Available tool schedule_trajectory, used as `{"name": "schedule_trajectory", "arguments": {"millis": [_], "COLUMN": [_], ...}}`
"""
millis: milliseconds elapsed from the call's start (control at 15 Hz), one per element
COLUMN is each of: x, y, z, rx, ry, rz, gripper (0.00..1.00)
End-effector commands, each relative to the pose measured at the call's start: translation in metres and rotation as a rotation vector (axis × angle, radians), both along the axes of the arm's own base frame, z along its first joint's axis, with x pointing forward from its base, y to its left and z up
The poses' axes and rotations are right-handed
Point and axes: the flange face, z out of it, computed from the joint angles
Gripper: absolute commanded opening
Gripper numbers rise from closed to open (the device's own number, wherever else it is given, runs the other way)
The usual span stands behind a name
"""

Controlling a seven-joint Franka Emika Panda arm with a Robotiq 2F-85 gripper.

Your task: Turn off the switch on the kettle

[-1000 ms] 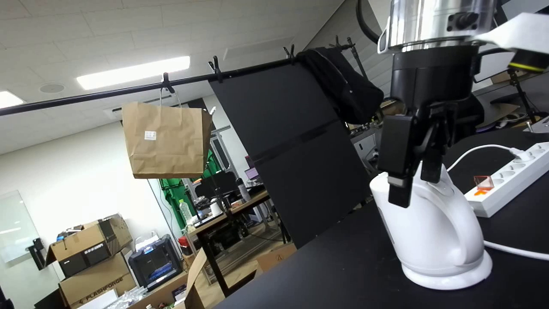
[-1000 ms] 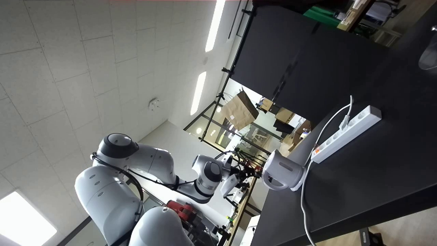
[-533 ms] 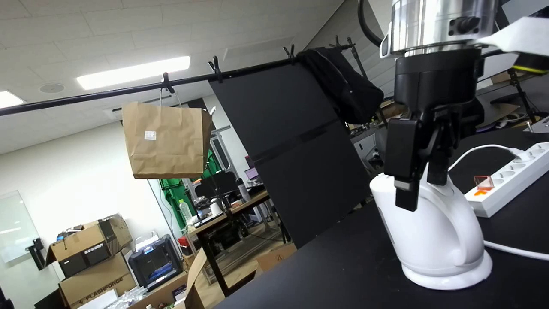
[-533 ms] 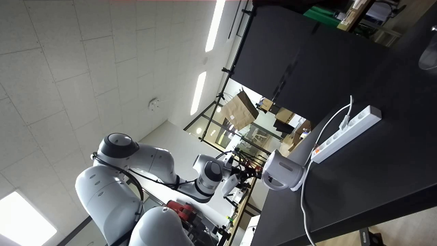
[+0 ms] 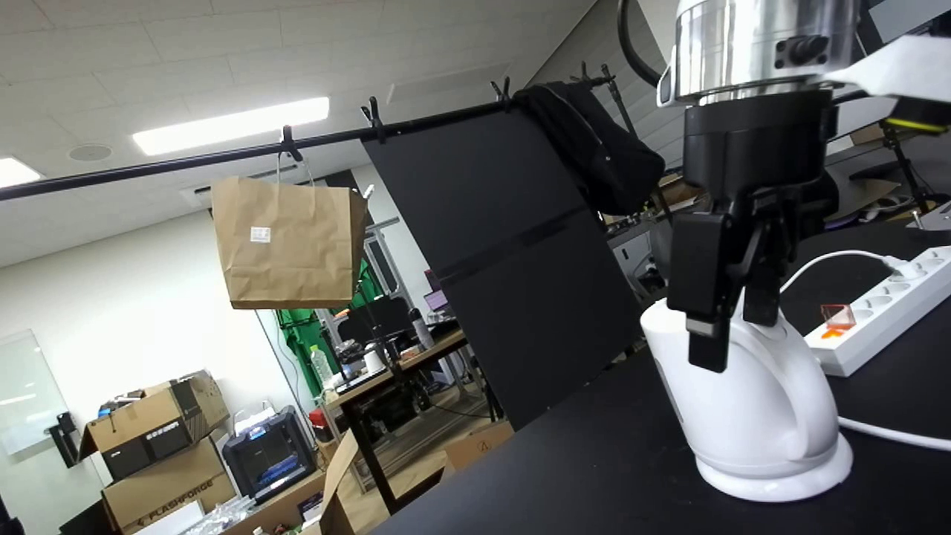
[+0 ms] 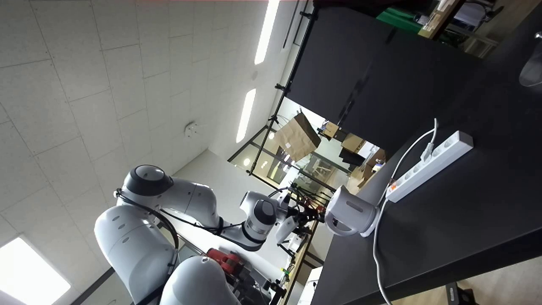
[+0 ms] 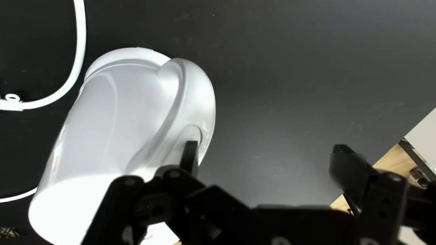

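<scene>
The white kettle stands upright on its round base on the black table; it also shows in an exterior view and in the wrist view. An oval inset, perhaps the switch, sits at the upper end of its handle. My gripper is open and empty at the top of the kettle, on the handle side. In the wrist view my gripper has its left fingertip over the oval inset, and its right fingertip is out over the table. I cannot tell whether the left fingertip touches the kettle.
A white power strip lies beside the kettle and also shows in an exterior view. A white cable runs past the kettle base. The black table's edge is close to the kettle. A black panel hangs behind.
In an exterior view my gripper has moved slightly down and to the right, lower along the kettle's top. It stays open. The kettle has not visibly moved.
</scene>
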Motion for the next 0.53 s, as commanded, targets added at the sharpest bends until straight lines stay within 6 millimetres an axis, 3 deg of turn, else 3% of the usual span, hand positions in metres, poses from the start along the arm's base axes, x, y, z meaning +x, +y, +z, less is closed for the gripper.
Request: {"name": "schedule_trajectory", "arguments": {"millis": [0,467], "x": [0.002,-0.007], "y": [0.007,0.016], "z": [-0.002,-0.015], "rx": [0.007,-0.028], "ry": [0.020,0.030], "rz": [-0.015,0.028], "gripper": [1.00,1.00]}}
